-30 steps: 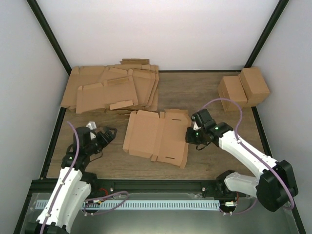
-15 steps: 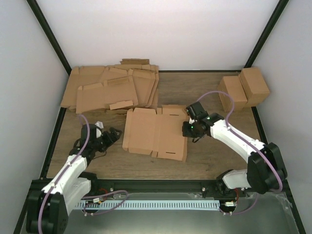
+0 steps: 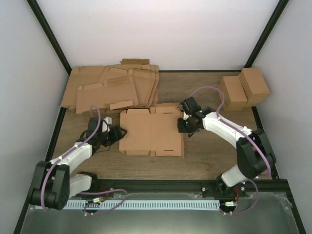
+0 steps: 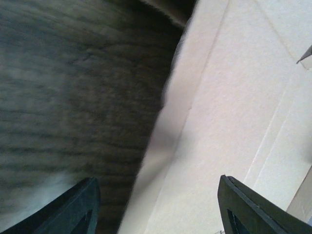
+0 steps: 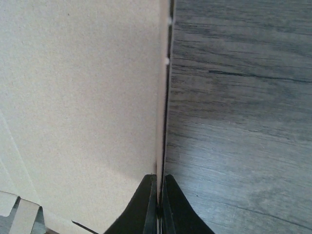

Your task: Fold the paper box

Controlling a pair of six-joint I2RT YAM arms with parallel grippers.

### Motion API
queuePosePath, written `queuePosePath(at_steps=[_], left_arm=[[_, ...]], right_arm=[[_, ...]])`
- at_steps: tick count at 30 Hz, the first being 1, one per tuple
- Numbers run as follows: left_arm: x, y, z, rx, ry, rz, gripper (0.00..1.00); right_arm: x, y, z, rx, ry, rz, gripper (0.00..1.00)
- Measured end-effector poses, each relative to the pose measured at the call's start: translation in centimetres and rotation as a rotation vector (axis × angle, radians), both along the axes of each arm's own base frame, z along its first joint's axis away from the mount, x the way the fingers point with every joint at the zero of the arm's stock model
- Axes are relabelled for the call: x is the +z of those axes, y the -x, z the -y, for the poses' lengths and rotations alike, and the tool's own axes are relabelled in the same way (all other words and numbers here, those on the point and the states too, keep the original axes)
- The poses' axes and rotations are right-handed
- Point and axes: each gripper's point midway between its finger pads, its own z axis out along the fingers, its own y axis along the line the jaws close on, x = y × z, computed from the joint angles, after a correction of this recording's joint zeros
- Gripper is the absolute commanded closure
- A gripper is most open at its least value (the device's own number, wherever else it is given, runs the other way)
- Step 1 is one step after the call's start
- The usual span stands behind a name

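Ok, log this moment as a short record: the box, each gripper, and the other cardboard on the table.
paper box: flat, unfolded, mid-table
right gripper: shut on the paper box's right edge
left gripper: open, at the box's left edge, nothing clamped
cardboard sheets: flat pile, far left
cartons: two, side by side, far right
table: dark wood

- The paper box (image 3: 152,131) lies flat mid-table (image 3: 209,156), between the two grippers.
- The left gripper (image 3: 118,133) sits at its left edge, a finger on either side of that edge.
- The right gripper (image 3: 182,127) pinches its right edge.
- The cardboard sheets (image 3: 112,90) are stacked behind it, to the left.
- Two cartons (image 3: 243,88) stand side by side at the far right.
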Motion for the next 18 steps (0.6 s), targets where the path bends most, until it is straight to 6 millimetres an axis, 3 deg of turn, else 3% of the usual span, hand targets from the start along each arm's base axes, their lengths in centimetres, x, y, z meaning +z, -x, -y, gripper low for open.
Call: queuePosePath(at_steps=[2,5,7,12,18], left_arm=[[0.2,-0.5,0.6,-0.030,-0.001,0.013,0.48],[0.0,-0.7,1.6,-0.071,-0.003,0.017,0.82],[-0.2,-0.6,2.1,-0.094,-0.013,0.012,0.94],[-0.1,-0.1,3.1,-0.131,-0.058,0.014,0.95],[0.9,2.6,5.7,-0.170,-0.050,0.027,0.95]], right_arm=[[-0.1,-0.2,-0.2,0.012,-0.001,0.000,0.99],[-0.1,-0.2,-0.3,0.025,0.000,0.001,0.99],[-0.1,-0.2,-0.2,0.030,0.004,0.004,0.98],[0.2,-0.5,0.9,0.026,0.061,0.018,0.98],[1.8,-1.6,1.6,0.052,0.122,0.064,0.99]])
